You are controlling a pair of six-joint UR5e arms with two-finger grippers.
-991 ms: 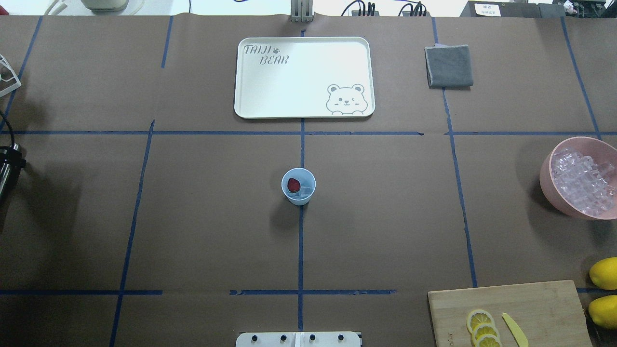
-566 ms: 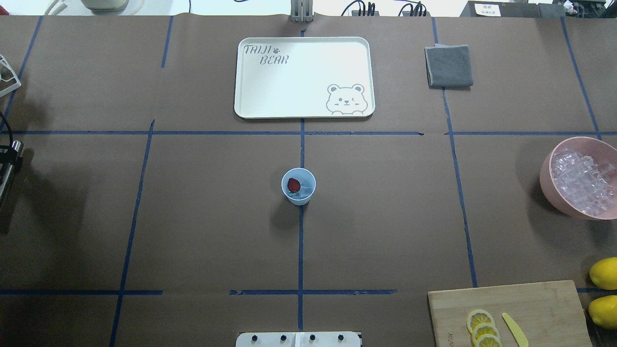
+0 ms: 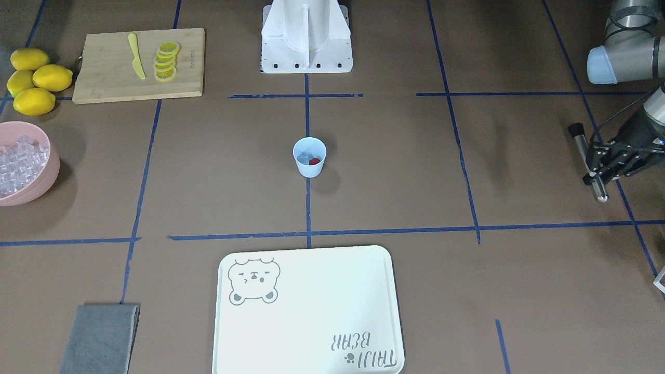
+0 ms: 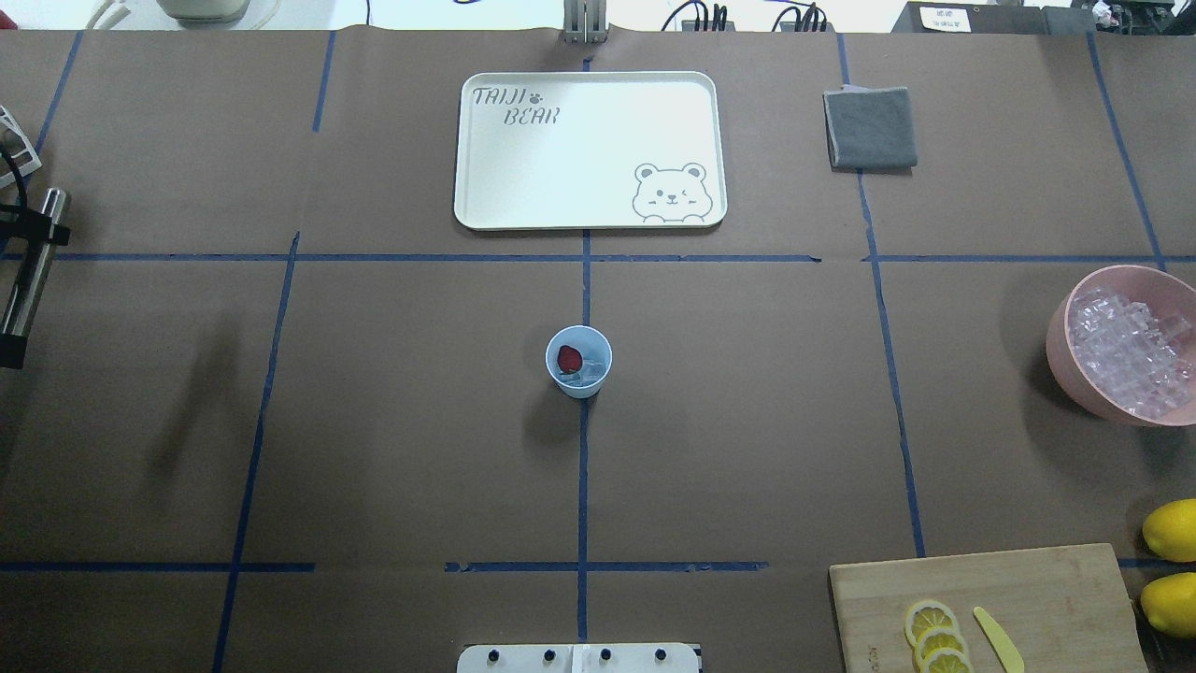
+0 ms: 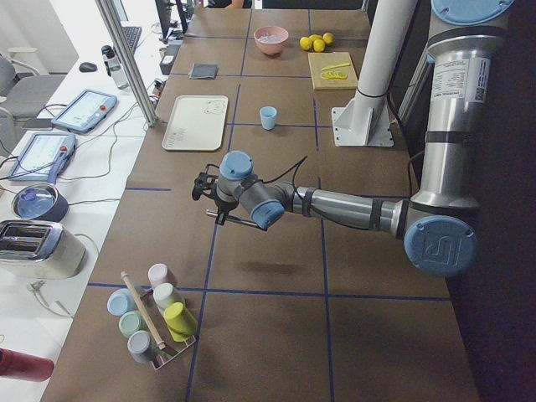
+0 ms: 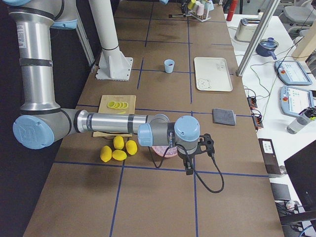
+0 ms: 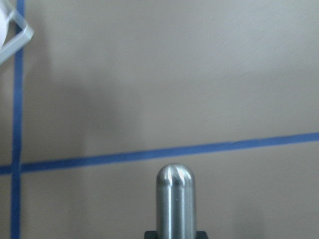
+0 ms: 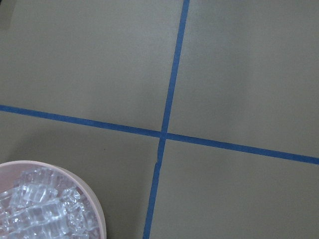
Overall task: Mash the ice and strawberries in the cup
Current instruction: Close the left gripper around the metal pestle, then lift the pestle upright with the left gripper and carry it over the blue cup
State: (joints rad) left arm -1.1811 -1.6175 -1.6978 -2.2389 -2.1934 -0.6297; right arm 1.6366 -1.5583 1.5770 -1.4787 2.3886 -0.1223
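The pale blue cup (image 4: 578, 362) stands at the table's middle and also shows in the front view (image 3: 309, 157). Inside it lie one red strawberry (image 4: 569, 358) and a few clear ice cubes (image 4: 587, 376). My left gripper (image 3: 595, 163) is far out at the table's left end, shut on a metal rod (image 4: 28, 280) held off the table. The rod's rounded end shows in the left wrist view (image 7: 175, 194). My right gripper shows only in the exterior right view (image 6: 197, 148), beside the pink bowl; I cannot tell if it is open or shut.
A pink bowl (image 4: 1060, 346) full of ice sits at the right edge. A white bear tray (image 4: 589, 150) and a grey cloth (image 4: 869, 128) lie at the back. A cutting board (image 4: 1046, 598) with lemon slices and a yellow knife, and lemons (image 4: 1173, 530), are at the front right.
My left gripper has moved the metal rod farther from the robot and further into the overhead view. The cup and its contents have not moved.
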